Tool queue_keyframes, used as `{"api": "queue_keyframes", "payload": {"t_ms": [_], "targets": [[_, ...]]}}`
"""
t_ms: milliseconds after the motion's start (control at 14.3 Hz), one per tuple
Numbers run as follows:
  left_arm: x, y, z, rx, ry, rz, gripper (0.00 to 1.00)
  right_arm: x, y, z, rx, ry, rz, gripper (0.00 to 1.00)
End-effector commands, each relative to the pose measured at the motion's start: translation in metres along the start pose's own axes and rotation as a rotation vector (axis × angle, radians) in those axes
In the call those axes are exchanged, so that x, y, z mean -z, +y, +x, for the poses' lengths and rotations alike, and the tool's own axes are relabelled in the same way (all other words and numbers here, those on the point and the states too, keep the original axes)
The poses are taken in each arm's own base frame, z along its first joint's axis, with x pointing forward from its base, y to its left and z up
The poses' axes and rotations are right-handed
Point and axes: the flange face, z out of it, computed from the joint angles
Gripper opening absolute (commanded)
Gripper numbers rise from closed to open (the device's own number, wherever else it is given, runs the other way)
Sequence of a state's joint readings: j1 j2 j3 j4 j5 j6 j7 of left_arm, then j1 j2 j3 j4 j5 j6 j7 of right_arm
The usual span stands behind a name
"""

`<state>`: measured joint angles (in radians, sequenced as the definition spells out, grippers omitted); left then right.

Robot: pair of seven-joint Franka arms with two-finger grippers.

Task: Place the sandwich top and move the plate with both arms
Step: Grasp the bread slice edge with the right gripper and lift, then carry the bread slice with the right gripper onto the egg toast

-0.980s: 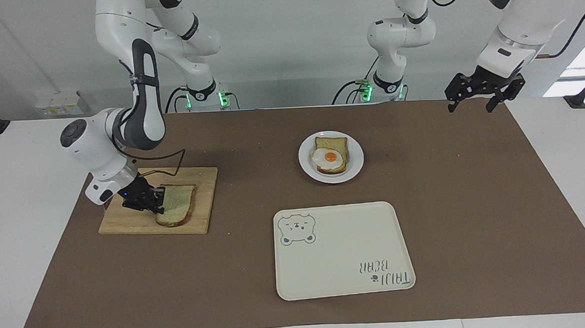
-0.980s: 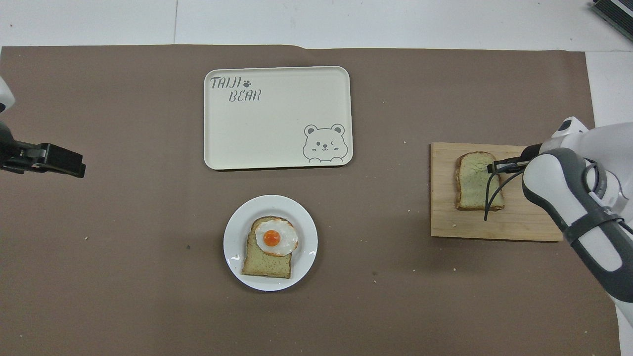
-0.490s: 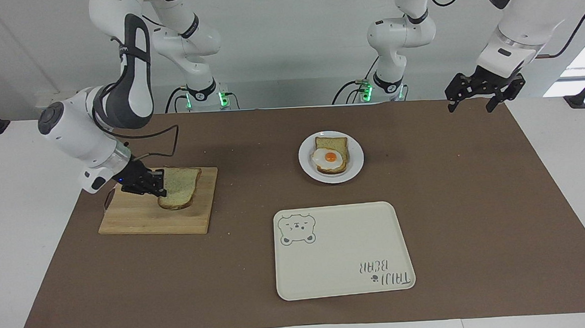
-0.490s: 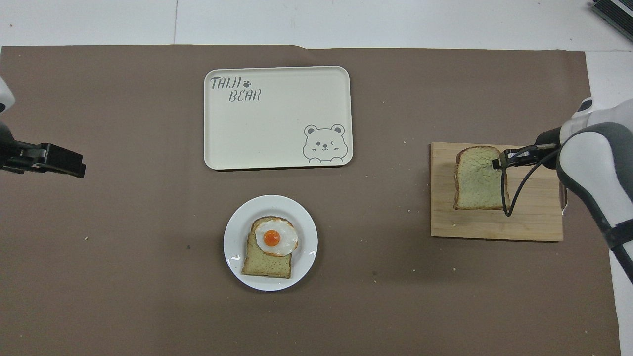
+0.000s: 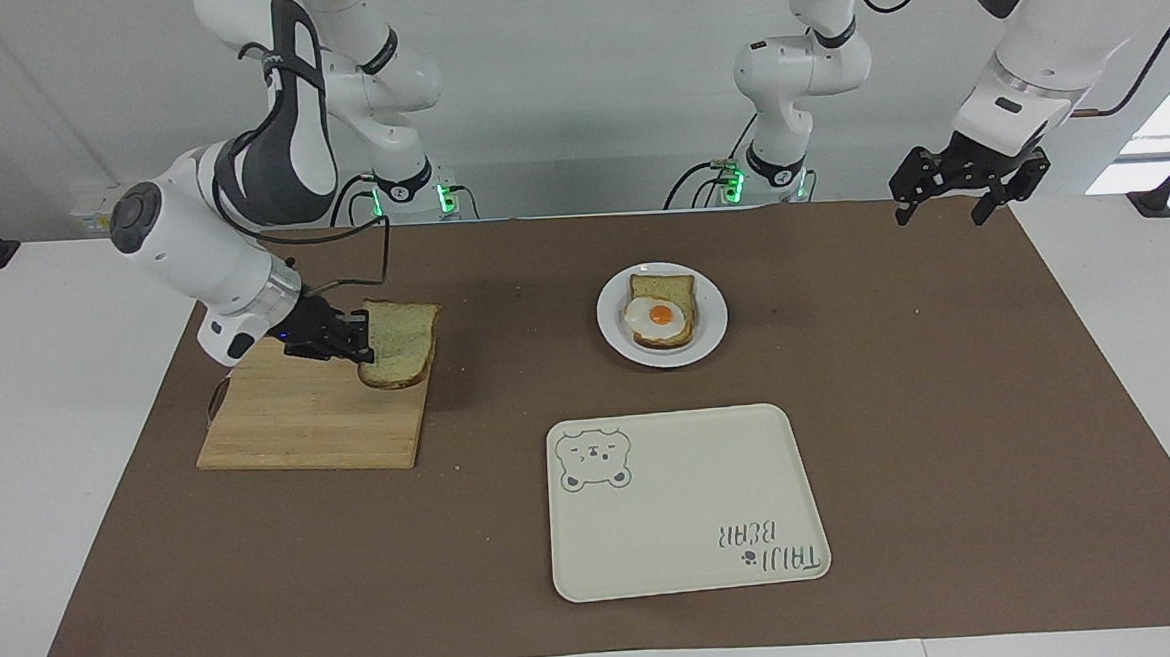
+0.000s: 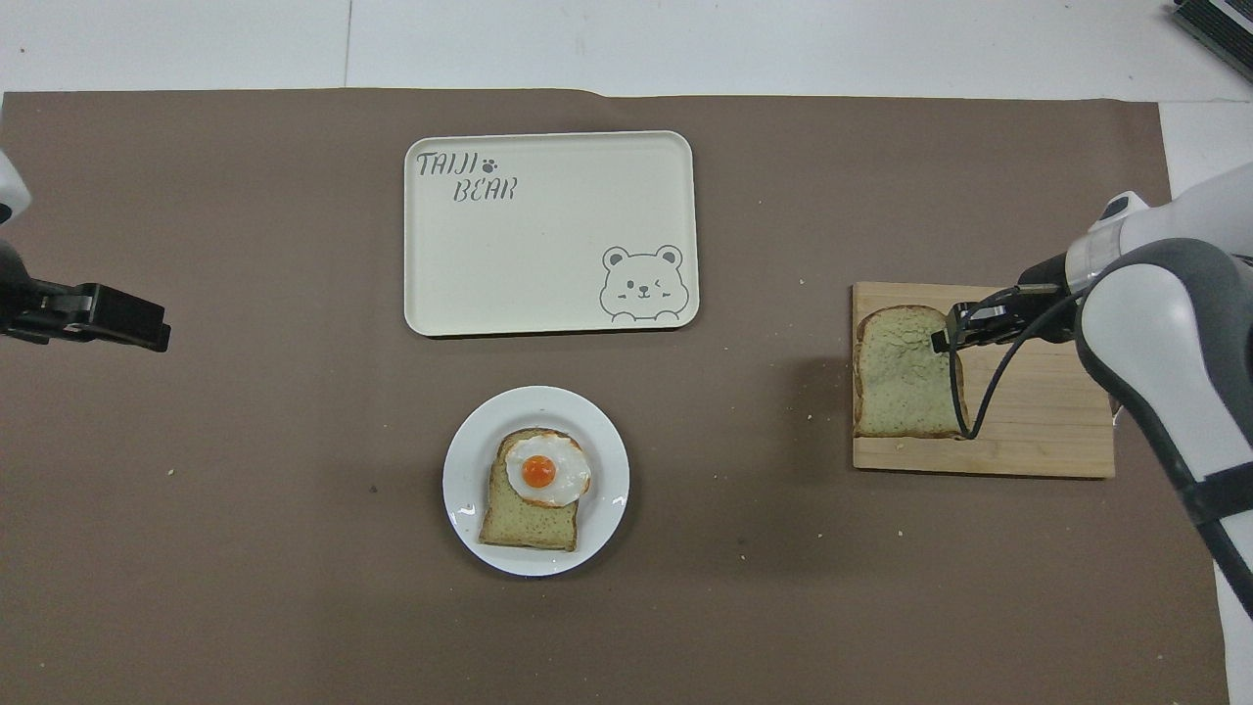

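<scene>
The sandwich top (image 5: 403, 342), a plain bread slice, hangs in my right gripper (image 5: 358, 344), which is shut on one edge of it. It is held level, a little above the wooden cutting board (image 5: 299, 416), over the board's edge that faces the plate. The overhead view shows the slice (image 6: 901, 377) and the right gripper (image 6: 943, 339) too. The white plate (image 5: 715, 312) stands mid-table and bears a bread slice with a fried egg (image 5: 661, 317). My left gripper (image 5: 958, 194) waits open and empty in the air over the left arm's end of the table.
The cream bear tray (image 5: 685, 523) lies farther from the robots than the plate, and shows in the overhead view (image 6: 548, 255). The plate (image 6: 602, 514) and the cutting board (image 6: 1038, 431) rest on a brown mat.
My right gripper has lifted the sandwich top off the cutting board and carried it toward the plate, now over the board's edge. The left arm has not moved.
</scene>
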<state>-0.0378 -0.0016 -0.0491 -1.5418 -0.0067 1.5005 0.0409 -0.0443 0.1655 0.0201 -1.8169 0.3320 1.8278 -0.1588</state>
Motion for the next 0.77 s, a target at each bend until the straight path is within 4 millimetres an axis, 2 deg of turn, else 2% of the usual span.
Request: {"api": "queue_keyframes", "payload": {"t_ms": [0, 140, 420, 700], "targets": [[0.003, -0.003, -0.007, 0.013, -0.004, 0.02, 1.0, 0.01, -0.044, -0.009, -0.059, -0.011, 0.02, 0.0], [0.004, -0.002, -0.008, 0.01, -0.001, 0.022, 1.0, 0.002, -0.071, -0.011, -0.066, -0.025, 0.019, 0.0], [0.003, -0.002, -0.007, 0.01, -0.004, 0.021, 1.0, -0.021, -0.152, -0.023, -0.152, -0.037, 0.008, 0.0], [0.003, -0.002, -0.007, 0.011, -0.004, 0.021, 1.0, -0.044, -0.215, -0.038, -0.097, -0.033, 0.001, 0.0]]}}
